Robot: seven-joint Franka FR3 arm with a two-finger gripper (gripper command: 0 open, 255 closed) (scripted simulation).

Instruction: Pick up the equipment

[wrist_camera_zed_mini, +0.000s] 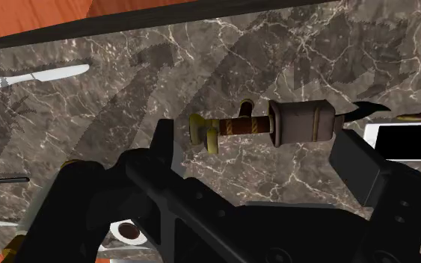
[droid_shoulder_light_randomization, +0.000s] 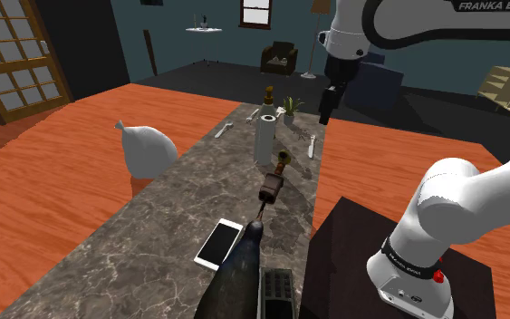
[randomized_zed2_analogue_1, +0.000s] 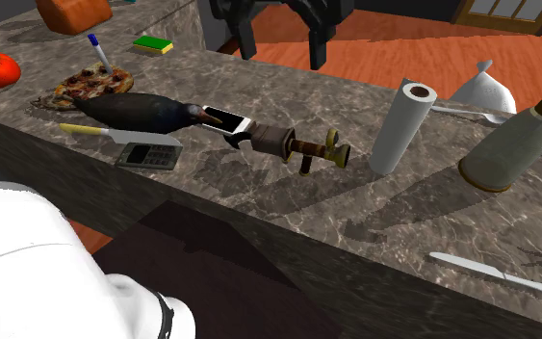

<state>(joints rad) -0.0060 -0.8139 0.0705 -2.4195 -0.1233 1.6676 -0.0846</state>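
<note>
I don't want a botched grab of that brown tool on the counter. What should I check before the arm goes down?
1. Gripper open: ok, its fingers stand apart.
2. Equipment in the wrist view: ok, lying flat on the marble counter.
3. Gripper off the equipment: ok, not touching it.
4. Paper towel roll apart from the brass end: ok.
5. Phone off the dark tip: cannot tell.
</note>
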